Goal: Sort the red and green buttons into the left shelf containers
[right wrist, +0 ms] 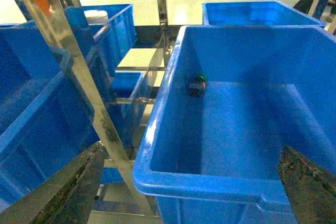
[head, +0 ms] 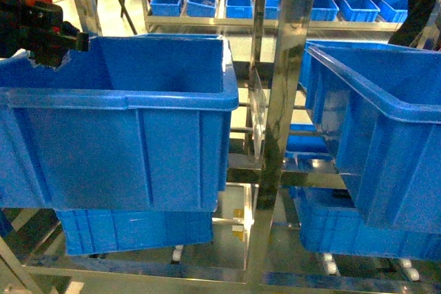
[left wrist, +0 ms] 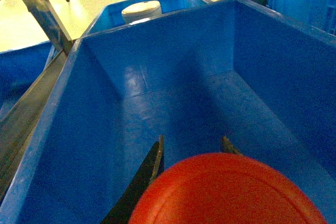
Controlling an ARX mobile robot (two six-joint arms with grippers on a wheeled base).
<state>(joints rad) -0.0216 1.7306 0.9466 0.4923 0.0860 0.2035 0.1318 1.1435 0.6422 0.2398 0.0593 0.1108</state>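
The small red-capped push-button switch sits clamped between the left gripper fingers, its round cap facing the wrist camera and its body hidden behind it. Below and ahead of that gripper opens the large deep blue plastic bin, floor bare, walls well apart. The right gripper stands spread wide, fingertips cut off by the frame. Ahead of it, the small green-capped button lies tipped on its side near the far left corner of a second blue bin; its axis is hard to read.

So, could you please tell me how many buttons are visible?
2: the red button is in the left gripper over a bin; the green button lies in another bin.
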